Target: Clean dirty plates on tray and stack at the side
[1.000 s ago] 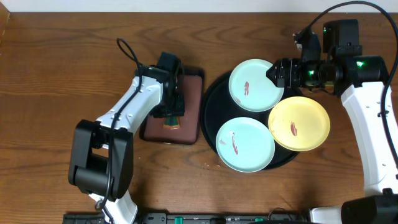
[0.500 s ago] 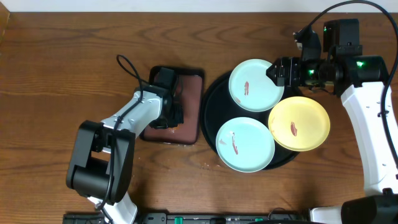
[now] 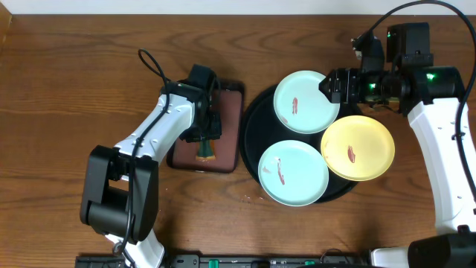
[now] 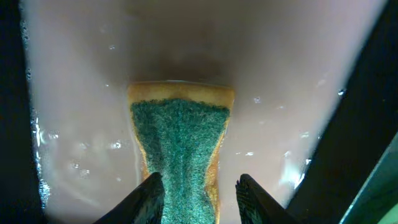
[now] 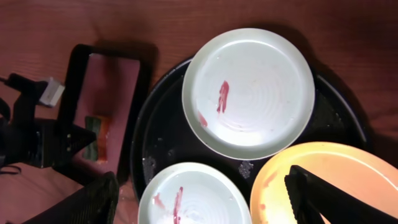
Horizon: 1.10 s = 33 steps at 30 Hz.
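Observation:
Three plates lie on the round black tray [image 3: 251, 126]: a mint plate [image 3: 305, 102] at the back, a mint plate [image 3: 293, 173] at the front and a yellow plate [image 3: 357, 147] at the right, each with a red-brown smear. My left gripper [image 3: 205, 138] is over the small brown tray [image 3: 230, 112], closing around a green and yellow sponge [image 3: 205, 152]. In the left wrist view the sponge [image 4: 180, 137] lies between the jaws [image 4: 200, 199], with a gap beside the right finger. My right gripper [image 3: 327, 88] hovers over the plates, open and empty [image 5: 202, 199].
The small brown tray [image 4: 81, 93] is wet, with droplets on it. It sits just left of the black tray [image 5: 158, 143]. The yellow plate [image 5: 323, 180] overhangs the black tray's right rim. Bare wooden table surrounds both trays.
My left gripper dipped down onto the brown tray half a second ago and has risen again, so the sponge shows below it. The right arm and plates have not moved.

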Each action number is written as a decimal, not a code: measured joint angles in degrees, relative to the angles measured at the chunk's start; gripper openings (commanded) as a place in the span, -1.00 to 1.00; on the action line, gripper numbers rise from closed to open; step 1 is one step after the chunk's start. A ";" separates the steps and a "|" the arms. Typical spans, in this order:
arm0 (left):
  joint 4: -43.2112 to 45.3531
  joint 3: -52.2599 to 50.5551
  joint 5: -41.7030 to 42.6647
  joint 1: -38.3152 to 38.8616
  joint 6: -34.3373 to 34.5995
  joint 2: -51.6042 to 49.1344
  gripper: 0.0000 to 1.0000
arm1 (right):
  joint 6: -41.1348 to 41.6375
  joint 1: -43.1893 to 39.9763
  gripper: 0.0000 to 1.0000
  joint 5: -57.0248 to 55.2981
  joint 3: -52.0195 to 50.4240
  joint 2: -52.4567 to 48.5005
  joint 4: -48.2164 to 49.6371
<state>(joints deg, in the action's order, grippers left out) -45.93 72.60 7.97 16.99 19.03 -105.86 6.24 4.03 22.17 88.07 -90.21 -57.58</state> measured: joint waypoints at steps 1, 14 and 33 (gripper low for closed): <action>0.00 -0.28 -0.02 0.00 0.00 0.00 -0.25 | 0.00 0.00 0.69 -0.15 0.00 0.00 0.00; 4.68 -4.81 -0.83 0.00 1.64 -2.05 -0.85 | 0.00 0.00 0.61 -3.15 0.00 0.00 1.22; -5.53 24.35 7.43 0.37 -0.81 -4.17 -0.85 | -3.52 -5.53 0.00 -8.50 4.57 -22.53 8.96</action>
<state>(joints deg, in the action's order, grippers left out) -51.46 96.95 15.40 17.37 18.22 -110.04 2.72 -1.50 13.67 92.64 -112.75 -48.62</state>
